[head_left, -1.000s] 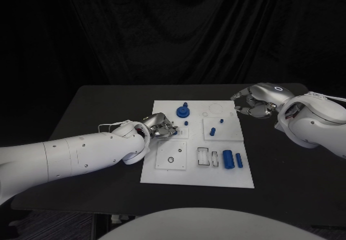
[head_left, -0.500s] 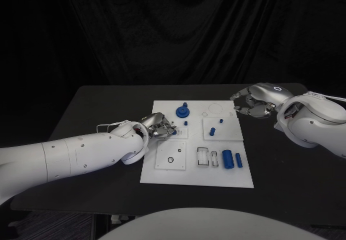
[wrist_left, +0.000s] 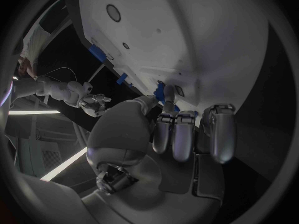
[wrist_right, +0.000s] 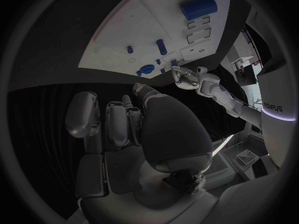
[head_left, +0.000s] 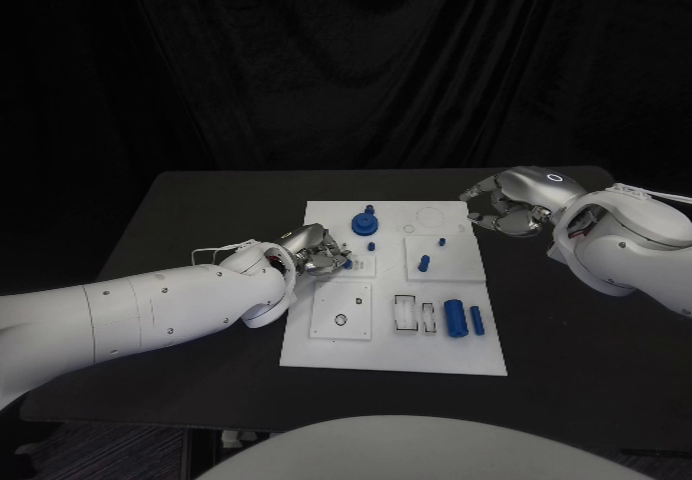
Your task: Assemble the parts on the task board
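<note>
The white task board [head_left: 329,345] lies in the middle of the black table. My left hand [head_left: 317,251] is at its left edge and pinches a small blue part [head_left: 343,261] between thumb and finger, low over the board; the pinch also appears in the left wrist view, blue part [wrist_left: 161,90]. On the board sit a blue round gear piece [head_left: 365,222], a short peg [head_left: 424,263], a thick cylinder [head_left: 456,317] and a thin one [head_left: 477,320]. My right hand [head_left: 503,205] hovers off the board's far right corner, fingers curled in with nothing in them.
Two empty rectangular slots [head_left: 407,313] lie beside the thick cylinder, and a round hole [head_left: 340,321] is in the near left panel. Bare black table [head_left: 202,210] surrounds the board. The right wrist view takes in the board [wrist_right: 137,25] and my left hand [wrist_right: 187,77].
The left hand has barely shifted, keeping the small blue part at the board's left edge. The right hand has stayed where it was.
</note>
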`<state>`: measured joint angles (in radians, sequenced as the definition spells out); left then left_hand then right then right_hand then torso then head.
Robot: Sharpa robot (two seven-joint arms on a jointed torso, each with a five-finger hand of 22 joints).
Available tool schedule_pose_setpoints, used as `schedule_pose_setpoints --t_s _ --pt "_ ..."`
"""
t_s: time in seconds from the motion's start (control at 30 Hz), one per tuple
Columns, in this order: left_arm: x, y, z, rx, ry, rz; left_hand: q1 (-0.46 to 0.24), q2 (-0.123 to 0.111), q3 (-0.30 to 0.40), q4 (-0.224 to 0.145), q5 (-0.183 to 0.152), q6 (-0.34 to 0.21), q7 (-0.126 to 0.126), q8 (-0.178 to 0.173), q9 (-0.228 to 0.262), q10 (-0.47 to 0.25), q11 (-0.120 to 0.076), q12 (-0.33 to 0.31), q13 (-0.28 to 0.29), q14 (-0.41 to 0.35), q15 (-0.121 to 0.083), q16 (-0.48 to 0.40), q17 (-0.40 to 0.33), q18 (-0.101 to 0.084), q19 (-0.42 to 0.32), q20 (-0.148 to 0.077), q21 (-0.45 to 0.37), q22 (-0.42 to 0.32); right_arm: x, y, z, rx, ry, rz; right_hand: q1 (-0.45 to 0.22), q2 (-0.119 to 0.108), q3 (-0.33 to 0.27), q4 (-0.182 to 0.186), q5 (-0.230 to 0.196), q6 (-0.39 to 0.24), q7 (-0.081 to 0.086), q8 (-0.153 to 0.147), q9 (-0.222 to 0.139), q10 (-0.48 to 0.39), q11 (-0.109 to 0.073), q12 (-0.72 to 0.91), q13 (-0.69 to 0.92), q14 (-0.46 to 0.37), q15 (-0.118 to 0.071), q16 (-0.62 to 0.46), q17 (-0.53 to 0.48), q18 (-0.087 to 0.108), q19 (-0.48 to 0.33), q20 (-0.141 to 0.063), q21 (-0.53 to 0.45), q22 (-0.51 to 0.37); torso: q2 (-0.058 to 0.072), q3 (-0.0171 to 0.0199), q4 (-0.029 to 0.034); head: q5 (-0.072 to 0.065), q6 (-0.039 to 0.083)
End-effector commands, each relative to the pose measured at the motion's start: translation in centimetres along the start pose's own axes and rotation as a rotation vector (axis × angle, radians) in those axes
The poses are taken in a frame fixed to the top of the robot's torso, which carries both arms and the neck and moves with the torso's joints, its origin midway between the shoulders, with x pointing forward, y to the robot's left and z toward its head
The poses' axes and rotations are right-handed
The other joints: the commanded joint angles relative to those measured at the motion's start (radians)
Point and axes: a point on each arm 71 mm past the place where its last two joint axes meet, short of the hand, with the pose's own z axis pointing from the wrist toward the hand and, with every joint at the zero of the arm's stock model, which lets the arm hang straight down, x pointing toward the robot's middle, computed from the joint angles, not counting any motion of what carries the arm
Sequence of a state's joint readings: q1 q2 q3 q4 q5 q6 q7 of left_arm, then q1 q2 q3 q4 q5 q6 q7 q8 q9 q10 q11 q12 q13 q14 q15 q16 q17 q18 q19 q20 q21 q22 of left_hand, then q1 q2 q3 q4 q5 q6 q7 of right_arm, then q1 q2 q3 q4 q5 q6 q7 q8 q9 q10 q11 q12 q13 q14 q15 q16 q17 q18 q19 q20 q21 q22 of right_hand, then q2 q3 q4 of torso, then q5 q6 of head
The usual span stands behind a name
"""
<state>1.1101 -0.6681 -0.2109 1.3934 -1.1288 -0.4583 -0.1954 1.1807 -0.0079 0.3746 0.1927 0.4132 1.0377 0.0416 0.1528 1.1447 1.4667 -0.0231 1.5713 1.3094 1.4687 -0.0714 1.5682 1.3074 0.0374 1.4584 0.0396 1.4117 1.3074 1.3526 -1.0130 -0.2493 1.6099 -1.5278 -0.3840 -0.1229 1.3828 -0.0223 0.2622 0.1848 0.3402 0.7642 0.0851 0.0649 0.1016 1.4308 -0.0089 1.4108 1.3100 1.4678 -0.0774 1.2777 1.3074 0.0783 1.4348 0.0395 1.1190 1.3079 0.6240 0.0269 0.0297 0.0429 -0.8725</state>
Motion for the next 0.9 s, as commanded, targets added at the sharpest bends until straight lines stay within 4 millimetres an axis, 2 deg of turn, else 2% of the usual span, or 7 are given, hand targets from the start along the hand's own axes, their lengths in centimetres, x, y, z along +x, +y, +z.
schedule_pose_setpoints --t_s 0.03,0.47,0.53,0.57,0.67,0.9 --pt "0.27 0.02 -0.02 0.005 0.002 -0.003 0.006 0.001 0.011 -0.003 0.005 0.0 -0.003 0.006 -0.001 0.104 -0.008 0.0 0.261 0.102 -0.007 0.003 0.263 0.01 0.0 -0.005 -0.005 0.16 0.13 -0.09 -0.03 0.013 0.004 -0.001 -0.006 0.002 0.003 -0.001 0.003 0.003 0.004 0.003 -0.001 -0.008 0.001 -0.004 0.112 0.041 0.006 -0.005 0.014 0.011 -0.006 -0.002 -0.005 0.125 0.0 0.0004 0.0003 0.0 0.0" --pt "0.65 -0.27 0.05 0.009 0.025 -0.001 -0.003 0.001 0.013 0.004 -0.031 0.001 -0.003 0.008 0.002 0.104 -0.007 0.0 0.261 0.102 -0.007 0.003 0.263 0.011 -0.001 -0.005 -0.008 0.16 0.15 -0.12 -0.11 0.013 0.003 0.0 -0.007 0.001 0.006 -0.002 0.003 0.003 0.005 0.003 -0.002 -0.009 0.001 -0.006 0.111 0.041 0.006 -0.006 0.013 0.011 -0.006 -0.001 -0.008 0.124 0.001 0.0004 0.0004 0.0 0.0" --pt "0.69 -0.28 0.07 0.01 0.027 -0.001 -0.009 0.0 0.011 0.009 -0.044 0.001 -0.003 0.007 0.002 0.104 -0.007 0.0 0.261 0.102 -0.007 0.003 0.263 0.011 -0.001 -0.005 -0.008 0.161 0.14 -0.16 -0.13 0.014 0.003 0.0 -0.007 0.001 0.006 -0.002 0.003 0.003 0.005 0.003 -0.002 -0.009 0.001 -0.006 0.111 0.041 0.006 -0.006 0.013 0.011 -0.006 -0.001 -0.008 0.124 0.001 0.0003 0.0007 0.0 0.0" --pt "0.69 -0.28 0.08 0.01 0.027 -0.001 -0.018 0.001 0.007 0.018 -0.065 0.002 -0.002 0.007 0.002 0.104 -0.007 0.0 0.261 0.102 -0.006 0.003 0.263 0.011 -0.001 -0.004 -0.01 0.161 0.14 -0.17 -0.14 0.014 0.002 0.0 -0.007 0.001 0.006 -0.002 0.003 0.003 0.005 0.003 -0.002 -0.009 0.001 -0.006 0.111 0.041 0.006 -0.006 0.013 0.011 -0.006 -0.001 -0.008 0.124 0.001 0.0003 0.0005 0.001 0.0" --pt "0.68 -0.25 0.09 0.011 0.025 -0.001 -0.033 0.001 -0.003 0.035 -0.092 0.004 -0.002 0.006 0.001 0.104 -0.006 0.0 0.261 0.102 -0.006 0.003 0.263 0.011 0.0 -0.004 -0.01 0.162 0.13 -0.17 -0.16 0.014 0.001 0.002 -0.007 0.001 0.006 -0.002 0.003 0.003 0.005 0.003 -0.002 -0.009 0.001 -0.006 0.111 0.041 0.006 -0.006 0.013 0.011 -0.006 -0.001 -0.008 0.124 0.001 0.0004 0.0002 0.003 0.0" --pt "0.69 -0.18 0.06 0.012 0.027 0.0 -0.049 -0.002 -0.018 0.053 -0.114 0.005 -0.001 0.004 -0.001 0.104 -0.005 0.0 0.261 0.102 -0.005 0.003 0.263 0.011 -0.001 -0.004 -0.013 0.162 0.11 -0.19 -0.16 0.015 -0.001 0.007 -0.007 0.001 0.006 -0.002 0.003 0.003 0.005 0.003 -0.002 -0.009 0.001 -0.006 0.111 0.041 0.006 -0.006 0.013 0.011 -0.006 -0.001 -0.008 0.124 0.0 0.0002 -0.0012 0.006 0.0"
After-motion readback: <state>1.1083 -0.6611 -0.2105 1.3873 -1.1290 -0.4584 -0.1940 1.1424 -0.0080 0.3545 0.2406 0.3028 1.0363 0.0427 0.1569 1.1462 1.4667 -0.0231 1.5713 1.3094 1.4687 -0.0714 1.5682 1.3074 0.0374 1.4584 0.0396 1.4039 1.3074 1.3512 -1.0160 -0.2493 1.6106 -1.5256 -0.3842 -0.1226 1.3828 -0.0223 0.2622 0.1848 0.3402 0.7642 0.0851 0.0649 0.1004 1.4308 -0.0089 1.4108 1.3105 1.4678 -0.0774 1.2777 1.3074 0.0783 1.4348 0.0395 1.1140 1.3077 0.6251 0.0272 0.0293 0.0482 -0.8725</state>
